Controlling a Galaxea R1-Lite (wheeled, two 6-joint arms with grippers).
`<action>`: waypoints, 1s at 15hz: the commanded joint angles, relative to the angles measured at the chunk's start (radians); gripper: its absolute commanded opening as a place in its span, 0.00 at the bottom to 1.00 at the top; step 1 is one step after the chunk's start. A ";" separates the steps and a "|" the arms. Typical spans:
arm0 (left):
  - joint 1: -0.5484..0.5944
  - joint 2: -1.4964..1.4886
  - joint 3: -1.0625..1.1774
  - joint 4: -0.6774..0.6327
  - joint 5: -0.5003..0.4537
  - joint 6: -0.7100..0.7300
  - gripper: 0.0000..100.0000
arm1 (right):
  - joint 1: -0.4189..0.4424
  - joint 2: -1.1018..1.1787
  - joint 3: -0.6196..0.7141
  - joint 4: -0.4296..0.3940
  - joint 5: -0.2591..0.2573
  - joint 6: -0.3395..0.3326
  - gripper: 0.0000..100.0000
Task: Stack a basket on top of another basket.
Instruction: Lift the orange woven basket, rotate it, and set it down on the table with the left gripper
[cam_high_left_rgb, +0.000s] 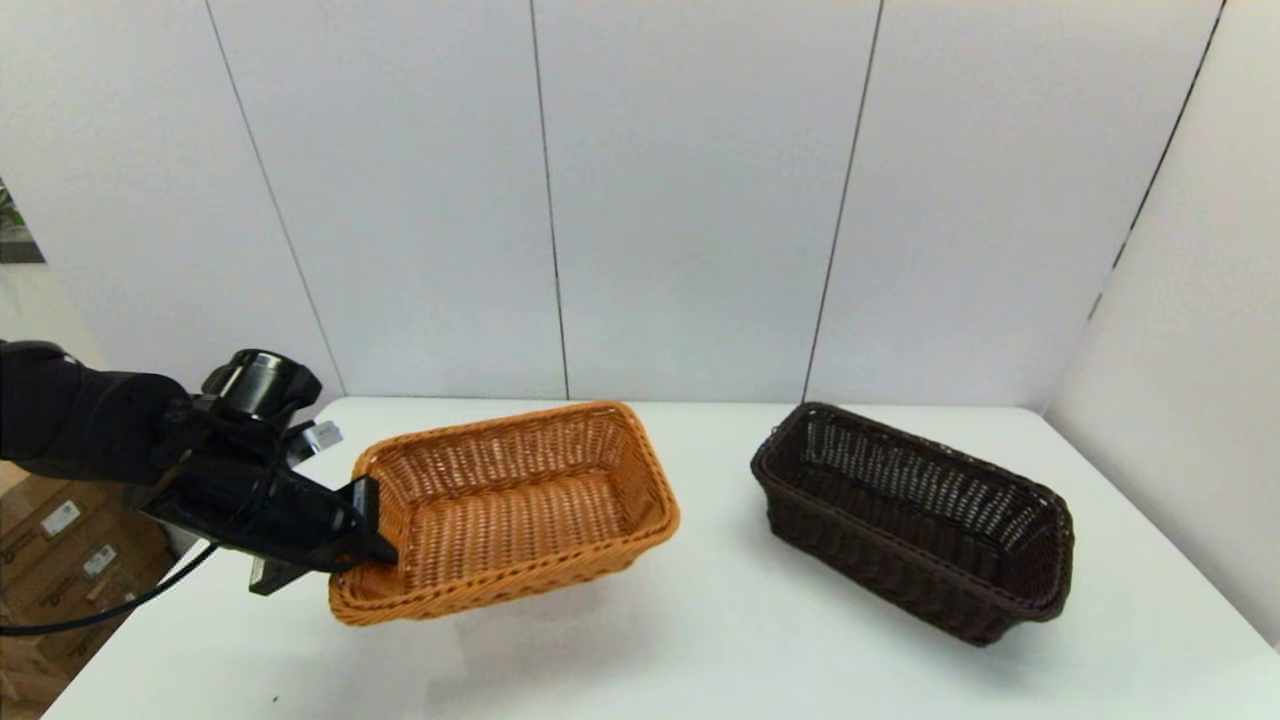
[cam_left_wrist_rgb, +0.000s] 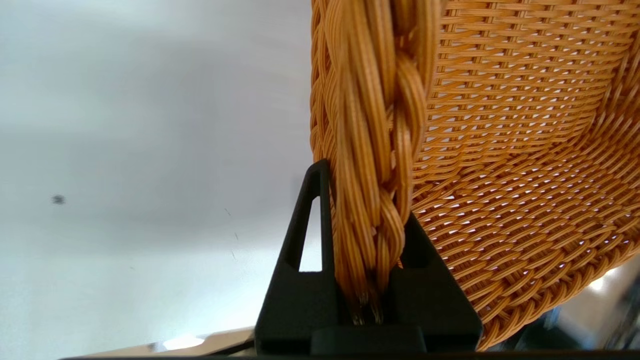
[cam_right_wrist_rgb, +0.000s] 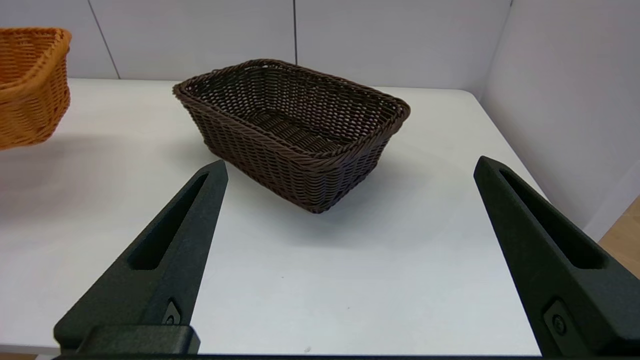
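Wicker in orange-tan is being gripped at its near-left end: the orange basket (cam_high_left_rgb: 515, 505) is being held by its braided rim (cam_left_wrist_rgb: 372, 165) and appears to be lifted clear of the white table (cam_high_left_rgb: 700, 640), tilted, with a soft shadow lying beneath it. It is being carried at the left-centre of the table. The dark brown basket (cam_high_left_rgb: 915, 520) is resting upright on the table to the right, well apart from the orange one, untouched.

As a judgement, the task is being taken through its early middle: one basket is grasped and raised, but the carry across to the right, the lining-up over the dark basket and the lowering are all yet to be done. As things are being shown, the orange basket is the one being moved, so the dark one would be serving as the base.

The left claw (cam_high_left_rgb: 372, 528) is being clenched on the rim, its two black fingers (cam_left_wrist_rgb: 305, 235) pressed on either side of the braid with the weave wedged between them. The right claw (cam_right_wrist_rgb: 350, 210) is being kept spread wide at the near right, holding nothing and touching nothing, with the dark basket lying beyond its fingers.
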 joint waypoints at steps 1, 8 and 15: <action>-0.086 -0.030 0.036 -0.001 -0.025 0.037 0.00 | 0.000 0.001 0.000 0.000 0.000 -0.001 1.00; -0.240 0.074 0.025 -0.121 -0.023 0.029 0.00 | 0.000 0.001 0.000 0.000 0.000 -0.001 1.00; -0.266 0.181 -0.006 -0.182 -0.025 0.029 0.00 | 0.000 0.001 0.000 0.000 0.000 -0.001 1.00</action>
